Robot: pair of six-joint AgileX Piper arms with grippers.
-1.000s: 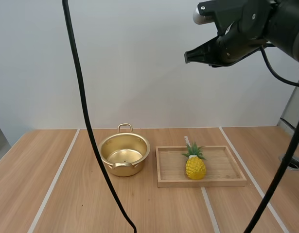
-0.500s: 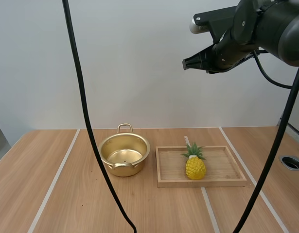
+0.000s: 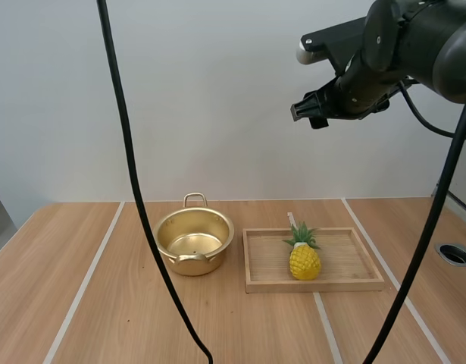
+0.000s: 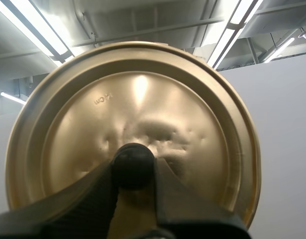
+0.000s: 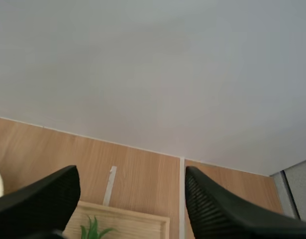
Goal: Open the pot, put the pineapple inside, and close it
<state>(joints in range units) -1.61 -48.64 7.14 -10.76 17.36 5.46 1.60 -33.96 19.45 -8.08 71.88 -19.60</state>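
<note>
The pineapple (image 3: 304, 258), yellow with a green crown, stands upright inside the wooden tray (image 3: 316, 287), toward the tray's end nearer the pot (image 3: 193, 243). The pot is gold-coloured with a loop handle on each side. It sits uncovered on the worktop (image 3: 73, 303), just beside the tray but apart from it, and its shiny inside is bare. I can read no label or brand on the pineapple, the tray or the pot. The lid (image 4: 143, 99) is off the pot and held up in the air by the left end effector (image 4: 134, 172). The two black fingers (image 4: 98, 191) are clenched on the lid's round black knob (image 4: 133, 164), one on each side, so the lid's gold top faces the left wrist camera. A small stamped mark (image 4: 104, 98) of a few characters sits on the lid's top face above the knob, but I cannot make it out for certain. The metal around the knob looks dimpled. The right end effector (image 3: 310, 112) hangs high above the worktop, over the area around the tray. In the right wrist view its fingers (image 5: 217, 209) are released, standing well apart with nothing between them, and the pineapple's leaf tips and the tray's far rim show beyond them. Pale strips run across the wooden worktop.
</note>
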